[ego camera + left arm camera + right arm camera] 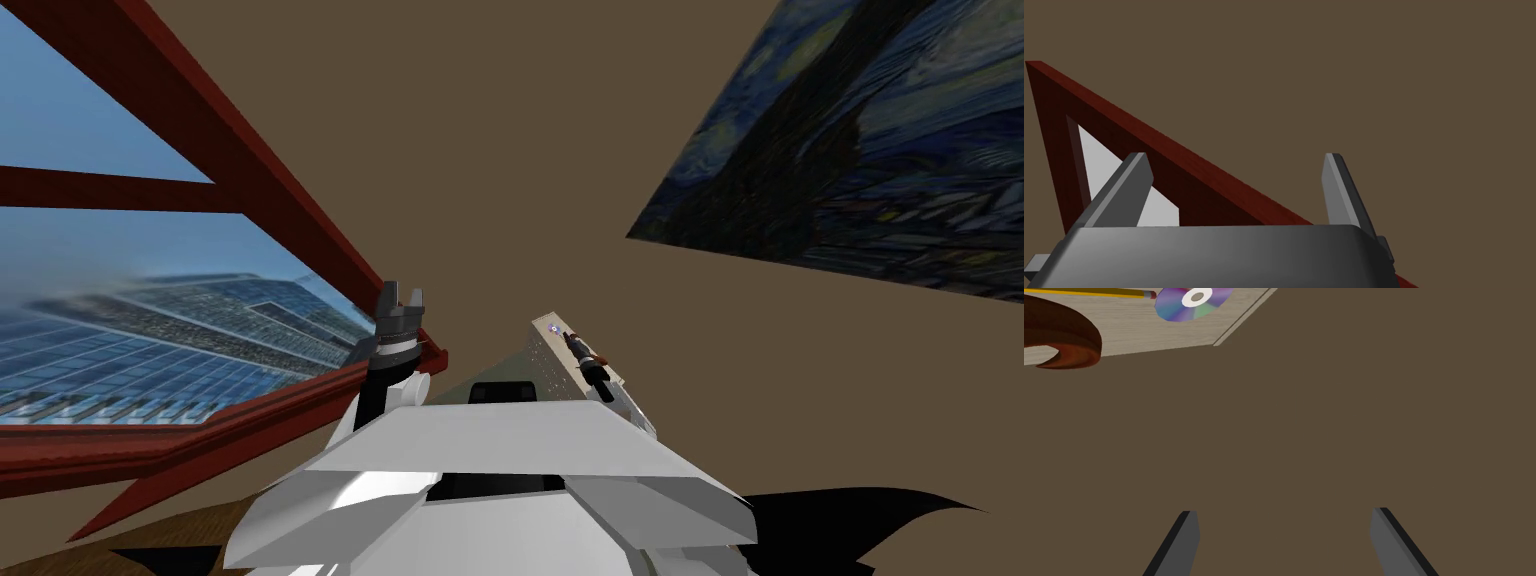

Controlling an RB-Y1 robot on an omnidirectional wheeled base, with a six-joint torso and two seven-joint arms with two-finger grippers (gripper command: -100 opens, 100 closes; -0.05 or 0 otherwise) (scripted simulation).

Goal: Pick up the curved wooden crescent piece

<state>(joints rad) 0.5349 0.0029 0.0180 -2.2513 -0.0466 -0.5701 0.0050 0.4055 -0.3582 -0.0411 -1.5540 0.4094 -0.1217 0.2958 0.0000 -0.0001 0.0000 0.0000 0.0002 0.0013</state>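
The curved crescent piece (1066, 340), dark reddish-brown wood, lies on a pale wooden top (1149, 333) near its edge, partly cut off by the right wrist view's border. My right gripper (1284, 523) is open with nothing between its fingers, some way short of the crescent and off to one side, facing a brown wall. In the head view my right arm (588, 360) reaches over that pale top (555, 372). My left gripper (400, 295) is raised beside the window frame, open (1236, 160) and empty.
A shiny disc (1191, 299) and a yellow pencil (1094, 292) lie on the pale top just beyond the crescent; the disc (553, 328) also shows in the head view. A dark red window frame (300, 200) stands to my left, a large painting (860, 150) to the right.
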